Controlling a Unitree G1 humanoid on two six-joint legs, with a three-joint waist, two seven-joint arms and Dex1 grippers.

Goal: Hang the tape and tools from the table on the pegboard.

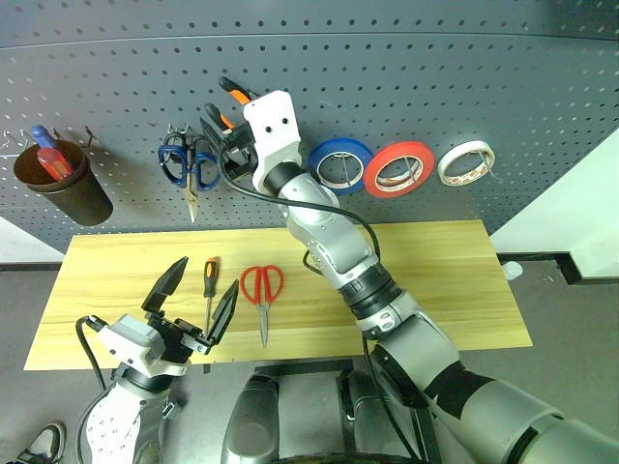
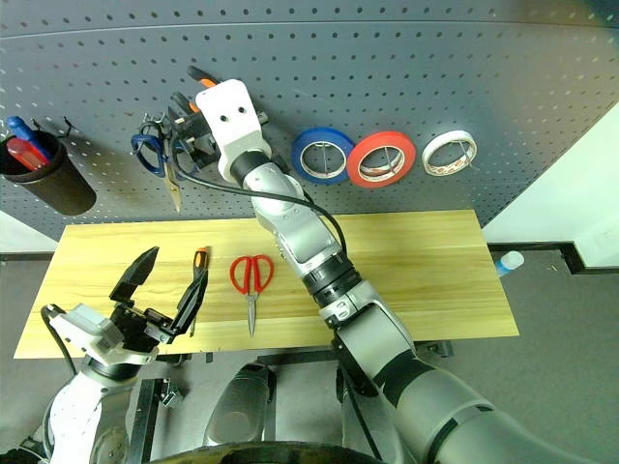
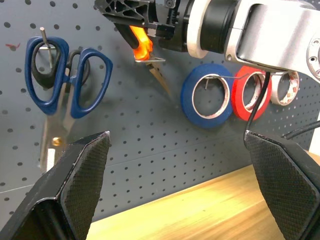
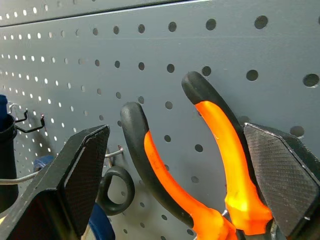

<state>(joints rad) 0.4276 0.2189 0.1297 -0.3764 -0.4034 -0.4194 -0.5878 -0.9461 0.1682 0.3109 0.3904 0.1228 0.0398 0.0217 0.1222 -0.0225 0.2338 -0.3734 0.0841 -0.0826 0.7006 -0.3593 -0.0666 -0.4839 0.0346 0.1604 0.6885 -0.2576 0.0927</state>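
Left eye view: left gripper (image 1: 198, 295), fingers spread and empty, hovers just beside the screwdriver (image 1: 209, 288), whose shaft points toward the surface's (image 1: 455, 280) near edge.

We see scissors with blue handle loops (image 1: 187, 166) hanging on a wall hook, blades pointing down. To their left hangs a dark brown cup (image 1: 62, 182), tilted a little, holding a tool with a red handle (image 1: 50, 160) and a blue top. Further right we find a blue roll of tape (image 1: 339, 165) on a hook, and well beyond it a white roll (image 1: 467, 161), its pale band printed with small marks. A white panel (image 1: 571, 208) leans in at the right edge, and at its foot lies a small bottle with a blue cap (image 2: 507, 261) on the dark grey floor (image 2: 571, 319).
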